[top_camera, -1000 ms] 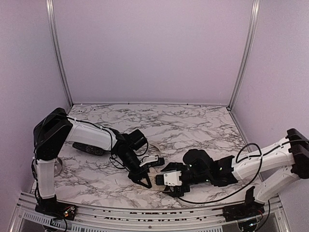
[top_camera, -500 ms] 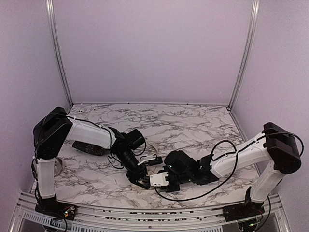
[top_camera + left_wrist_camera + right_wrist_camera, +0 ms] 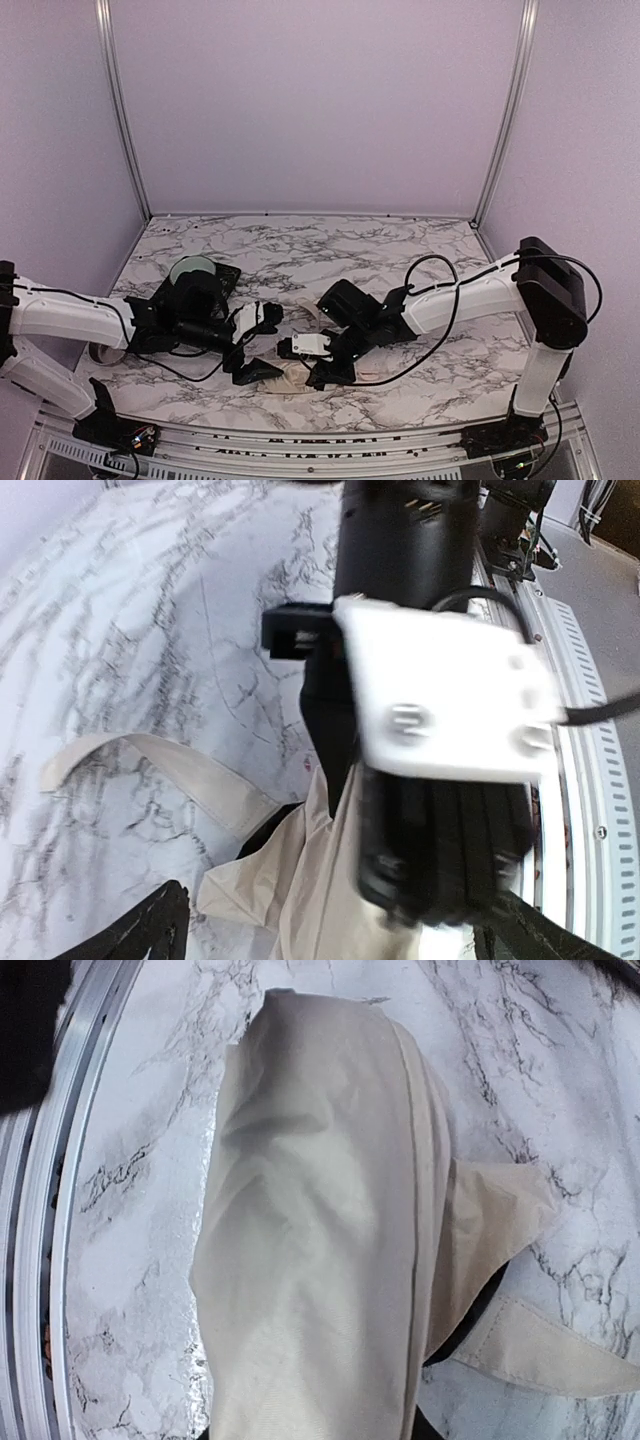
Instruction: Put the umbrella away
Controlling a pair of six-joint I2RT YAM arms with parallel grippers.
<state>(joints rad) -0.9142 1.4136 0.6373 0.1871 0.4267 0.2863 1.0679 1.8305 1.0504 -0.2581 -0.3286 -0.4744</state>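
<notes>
The umbrella (image 3: 285,378) lies folded near the table's front edge, cream fabric outward. In the right wrist view the umbrella (image 3: 320,1260) fills the frame and hides my fingers; its strap (image 3: 545,1352) trails to the right, with black lining under the fold. My right gripper (image 3: 312,368) is shut on the umbrella's right end. My left gripper (image 3: 262,345) stands wide open just left of it, one finger on each side of the fabric and apart from it. In the left wrist view the umbrella (image 3: 310,880) lies between the fingers of my left gripper (image 3: 340,925), with the right gripper's white body (image 3: 440,690) over it.
The aluminium front rail (image 3: 300,440) runs just in front of the umbrella and shows as the rail (image 3: 40,1210) in the right wrist view. The loose strap (image 3: 150,765) curls over the marble. A black cable (image 3: 440,330) loops off the right arm. Lilac walls close three sides.
The left gripper has opened wide and its arm has drawn it up and left. The right gripper slid left along the umbrella and closed on it.
</notes>
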